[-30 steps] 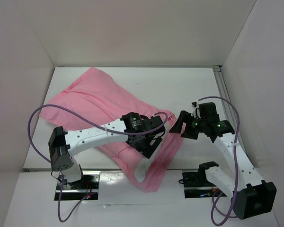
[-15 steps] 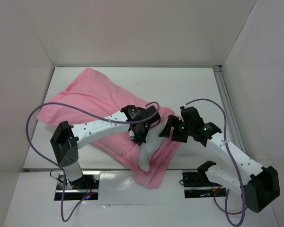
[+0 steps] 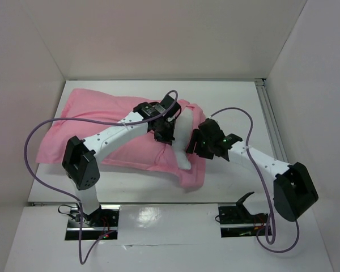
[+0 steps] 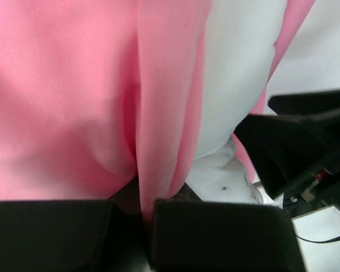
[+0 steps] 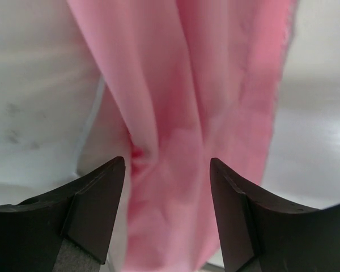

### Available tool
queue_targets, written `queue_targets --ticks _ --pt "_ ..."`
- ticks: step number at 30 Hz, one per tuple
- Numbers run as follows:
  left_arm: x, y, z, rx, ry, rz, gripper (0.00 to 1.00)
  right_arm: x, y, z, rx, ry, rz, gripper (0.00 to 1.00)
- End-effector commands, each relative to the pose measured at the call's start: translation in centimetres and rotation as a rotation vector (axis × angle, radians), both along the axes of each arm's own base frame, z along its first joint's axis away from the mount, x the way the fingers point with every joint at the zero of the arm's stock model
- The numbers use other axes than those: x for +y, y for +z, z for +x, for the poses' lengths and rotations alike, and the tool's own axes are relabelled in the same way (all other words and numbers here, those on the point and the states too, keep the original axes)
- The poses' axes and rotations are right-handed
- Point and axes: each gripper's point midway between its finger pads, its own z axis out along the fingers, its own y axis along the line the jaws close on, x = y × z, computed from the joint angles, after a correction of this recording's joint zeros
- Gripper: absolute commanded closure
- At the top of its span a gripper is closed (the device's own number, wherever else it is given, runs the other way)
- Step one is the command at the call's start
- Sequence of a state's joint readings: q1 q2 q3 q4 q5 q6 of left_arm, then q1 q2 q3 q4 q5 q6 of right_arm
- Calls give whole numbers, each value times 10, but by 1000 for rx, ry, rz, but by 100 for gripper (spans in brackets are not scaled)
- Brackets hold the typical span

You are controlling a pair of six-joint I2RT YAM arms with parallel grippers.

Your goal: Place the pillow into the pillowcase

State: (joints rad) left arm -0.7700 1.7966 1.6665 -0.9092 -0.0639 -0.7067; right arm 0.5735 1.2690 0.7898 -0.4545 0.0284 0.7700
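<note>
Pillow (image 3: 184, 136) lies mostly under the pink fabric of the pillowcase (image 3: 102, 136). You can see only a white strip of it at the pillowcase's open right end, running from the far edge of that mouth towards the near edge. The pillowcase lies across the bench (image 3: 232, 102) with its closed end to the left and its mouth to the right. A loose pink flap trails off the mouth's near corner.

Your left fingers (image 3: 162, 131) sit on top of the pillowcase, just left of the mouth. In the left wrist view those fingers (image 4: 56, 232) are nearly together, with a raised fold of the pillowcase (image 4: 73, 85) pinched between them. The pillow (image 4: 238, 68) bulges out just right of that fold, and the black right fingers (image 4: 294, 141) show beside it.

Your right fingers (image 3: 194, 146) are at the right side of the mouth, over the pink edge beside the white strip. In the right wrist view they (image 5: 93, 209) stand wide apart. Folds of the pillowcase (image 5: 181, 141) lie in the gap between them, and neither finger presses on the cloth. The pillow (image 5: 39, 85) fills the left of those folds, and bare bench (image 5: 323, 141) shows to their right.
</note>
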Motion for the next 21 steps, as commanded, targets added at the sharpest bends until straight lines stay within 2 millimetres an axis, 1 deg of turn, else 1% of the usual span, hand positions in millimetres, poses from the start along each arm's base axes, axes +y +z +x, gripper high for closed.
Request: queue_targets --ticks 1,3,4,5,6,7,8,9,10,11,12,13,14,15,16,18,19,21 --pt "-4 7 10 -33 -22 -16 100 20 30 39 -139 0 40 30" --pt "-1 7 13 -34 -13 -16 100 21 33 41 -147 0 45 29" --pt "-3 7 12 -26 -19 -24 100 23 40 47 -169 -8 50 29" --pt "0 5 15 -26 -8 -23 100 23 43 54 -187 -11 54 29" --pt "-2 5 13 -17 -15 -33 100 22 41 58 -180 -20 48 29" --pt "-3 9 15 -32 -15 -47 100 25 40 59 -176 2 47 29" --pt "-1 10 17 -27 -9 -53 100 26 46 69 -196 4 44 29" --pt "-1 10 17 -27 -9 -53 100 28 33 73 -165 6 25 29" --pt "2 10 20 -27 0 -53 100 29 27 75 -155 17 8 30" --pt "0 14 18 -27 4 -69 100 31 22 78 -143 17 1 33" --pt "2 15 23 -34 14 -75 100 29 13 83 -130 -3 -21 35" --pt "4 20 28 -39 41 -88 100 29 13 83 -130 -4 -21 38" --pt "9 19 33 -47 57 -79 100 29 10 82 -126 -11 -17 41" --pt "16 23 38 -58 88 -82 100 26 6 77 -127 -11 -16 46" --pt "14 26 40 -62 98 -92 100 24 6 77 -139 -17 -16 48" --pt "19 28 48 -67 118 -107 100 24 8 77 -151 -18 -9 49" --pt "16 30 49 -67 111 -124 100 21 -5 78 -131 -18 -45 49" --pt "15 30 47 -61 105 -131 100 16 -14 83 -127 -32 -87 51"
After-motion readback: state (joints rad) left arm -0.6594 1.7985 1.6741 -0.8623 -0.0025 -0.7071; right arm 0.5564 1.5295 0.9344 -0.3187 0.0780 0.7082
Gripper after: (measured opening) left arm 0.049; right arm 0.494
